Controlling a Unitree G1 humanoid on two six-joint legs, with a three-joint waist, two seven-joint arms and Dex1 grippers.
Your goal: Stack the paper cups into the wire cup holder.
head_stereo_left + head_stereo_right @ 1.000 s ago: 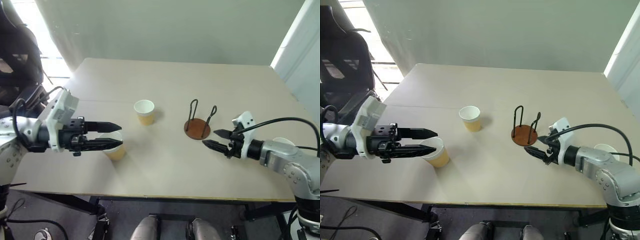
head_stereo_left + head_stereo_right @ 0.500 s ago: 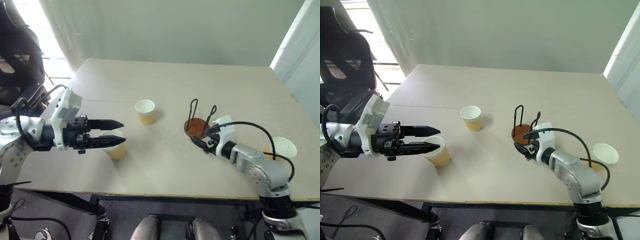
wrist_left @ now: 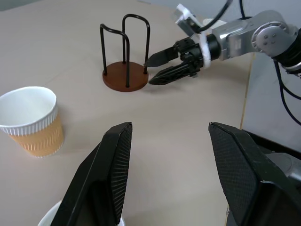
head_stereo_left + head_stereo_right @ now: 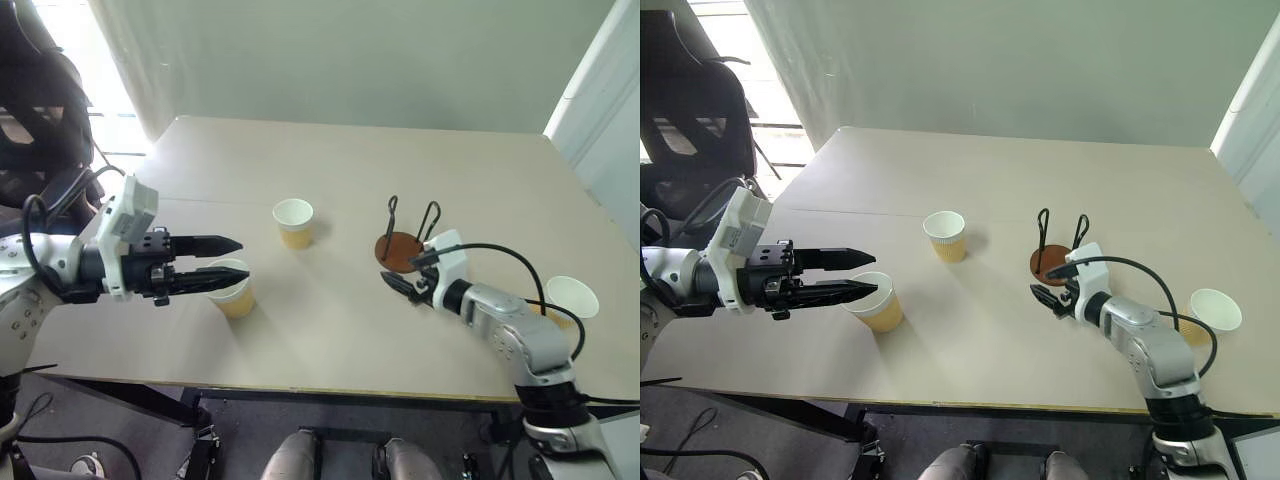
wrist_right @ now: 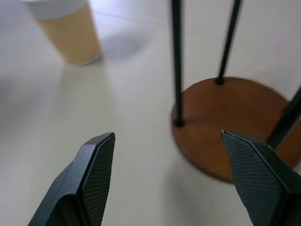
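Note:
Three tan paper cups stand upright on the table. One cup (image 4: 232, 290) is at the front left, and my left gripper (image 4: 242, 261) hovers open over its rim with its fingers level. A second cup (image 4: 294, 222) stands mid-table. The third cup (image 4: 571, 298) is at the far right edge, beyond my right forearm. The wire cup holder (image 4: 400, 245), a brown disc with two black loops, is empty. My right gripper (image 4: 396, 284) is open and low, its tips just short of the disc's (image 5: 235, 122) near edge. The left wrist view also shows the holder (image 3: 125, 77) and the right gripper (image 3: 154, 70).
The beige table (image 4: 330, 160) stretches far back with bare room behind the cups. A black office chair (image 4: 690, 110) stands off the table's left corner. A black cable (image 4: 500, 250) loops over my right forearm.
My right gripper has swung in from the right and dropped toward the holder's base, uncovering the far-right cup. The left gripper has kept still over its cup. The camera shifted slightly.

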